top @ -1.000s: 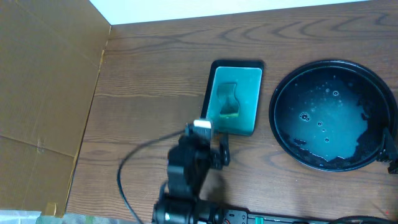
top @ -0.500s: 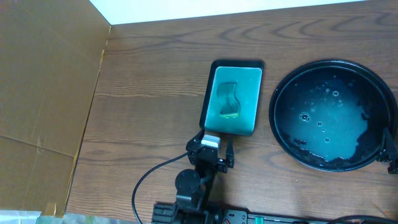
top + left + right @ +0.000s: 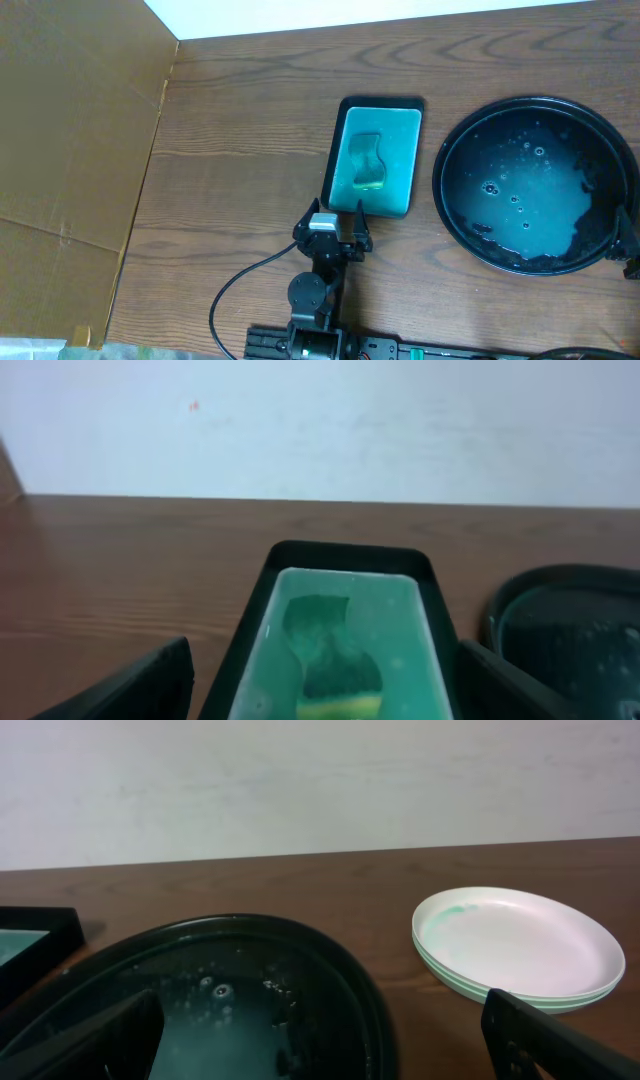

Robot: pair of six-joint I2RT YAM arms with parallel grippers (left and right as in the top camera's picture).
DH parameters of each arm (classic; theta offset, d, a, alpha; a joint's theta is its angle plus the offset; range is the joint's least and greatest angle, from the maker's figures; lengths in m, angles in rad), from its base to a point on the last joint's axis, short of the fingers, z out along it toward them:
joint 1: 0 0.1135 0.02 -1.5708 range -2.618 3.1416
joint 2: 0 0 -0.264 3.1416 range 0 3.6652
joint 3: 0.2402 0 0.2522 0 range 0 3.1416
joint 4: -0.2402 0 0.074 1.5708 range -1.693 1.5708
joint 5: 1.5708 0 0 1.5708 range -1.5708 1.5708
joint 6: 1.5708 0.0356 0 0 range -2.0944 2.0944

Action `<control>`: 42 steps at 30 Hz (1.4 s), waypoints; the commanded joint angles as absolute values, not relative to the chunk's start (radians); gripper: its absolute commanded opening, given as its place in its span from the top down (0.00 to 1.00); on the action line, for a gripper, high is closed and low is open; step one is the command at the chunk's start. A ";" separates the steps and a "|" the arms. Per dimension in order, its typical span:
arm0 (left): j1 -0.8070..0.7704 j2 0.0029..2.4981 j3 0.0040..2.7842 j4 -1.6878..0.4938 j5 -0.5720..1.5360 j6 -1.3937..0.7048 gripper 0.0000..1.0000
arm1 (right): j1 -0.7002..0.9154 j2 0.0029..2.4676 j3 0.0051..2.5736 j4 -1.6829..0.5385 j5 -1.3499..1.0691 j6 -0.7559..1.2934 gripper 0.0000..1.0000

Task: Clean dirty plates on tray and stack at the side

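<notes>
Left pincer [image 3: 336,214] and right pincer [image 3: 325,1040] both hang released. Black tray [image 3: 368,1015] holds only suds [image 3: 515,195]. Its plates [image 3: 520,945] sit stacked toward the tabletop's right edge, so the task looks nearly done.

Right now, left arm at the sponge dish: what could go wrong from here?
1. The left fingers are open and low at the near end of the teal dish; advancing could shove the dish instead of reaching the sponge.
2. The top plate of the stack beside the tray shows a teal smear: possibly stacked dirty.
</notes>
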State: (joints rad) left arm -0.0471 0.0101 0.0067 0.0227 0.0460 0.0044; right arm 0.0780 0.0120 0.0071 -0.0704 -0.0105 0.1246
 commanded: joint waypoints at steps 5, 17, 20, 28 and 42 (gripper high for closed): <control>-0.043 0.001 0.004 -0.072 0.014 -0.036 0.17 | 0.085 0.006 0.006 -0.075 -0.012 0.115 0.01; -0.042 0.002 0.004 -0.071 0.014 -0.016 0.17 | 0.085 0.006 0.006 -0.075 -0.012 0.115 0.01; -0.042 0.004 0.004 -0.071 0.014 -0.016 0.17 | 0.085 0.006 0.006 -0.075 -0.012 0.115 0.01; -0.042 0.004 0.004 -0.071 0.014 -0.016 0.17 | 0.085 0.006 0.006 -0.075 -0.012 0.115 0.01; -0.043 0.004 0.004 -0.071 0.014 -0.016 0.17 | 0.085 0.006 0.006 -0.075 -0.012 0.115 0.01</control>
